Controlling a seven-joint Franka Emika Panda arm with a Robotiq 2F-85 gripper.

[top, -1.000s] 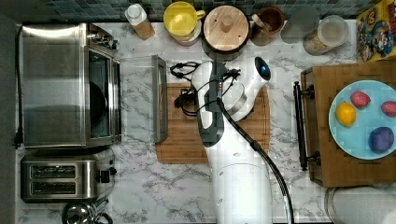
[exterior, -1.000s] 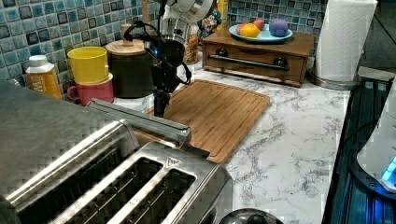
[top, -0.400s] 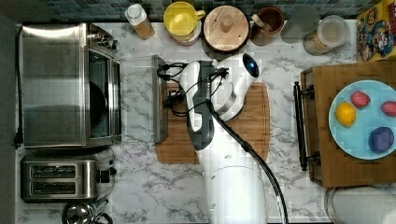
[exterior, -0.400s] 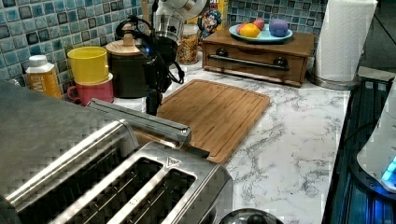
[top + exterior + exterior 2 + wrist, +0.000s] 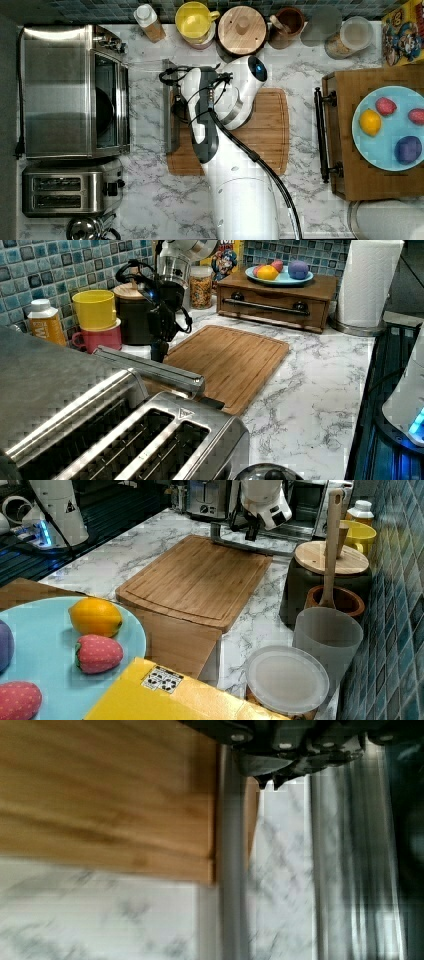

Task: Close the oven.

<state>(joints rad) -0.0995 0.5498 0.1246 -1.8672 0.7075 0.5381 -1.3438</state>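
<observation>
The oven (image 5: 70,90) stands at the top view's left with its glass door (image 5: 145,105) folded down flat over the counter. The door's metal bar handle (image 5: 171,130) lies along the cutting board's edge. My gripper (image 5: 178,107) points down right at that handle, on the cutting board side. In the left view the gripper (image 5: 159,349) hangs just behind the handle (image 5: 150,369). The wrist view has the fingertips (image 5: 261,779) close together, shut on nothing, beside the handle bar (image 5: 232,870). The right view puts the gripper (image 5: 251,534) just above the handle (image 5: 250,546).
A wooden cutting board (image 5: 260,130) lies under the arm. A two-slot toaster (image 5: 65,192) sits beside the oven. A bottle (image 5: 149,20), a yellow mug (image 5: 194,20) and jars (image 5: 242,27) line the back wall. A wooden box (image 5: 345,175) holds a fruit plate.
The arm has swung toward the top view's left, carrying the gripper from over the cutting board to the open door's handle. The door still lies flat.
</observation>
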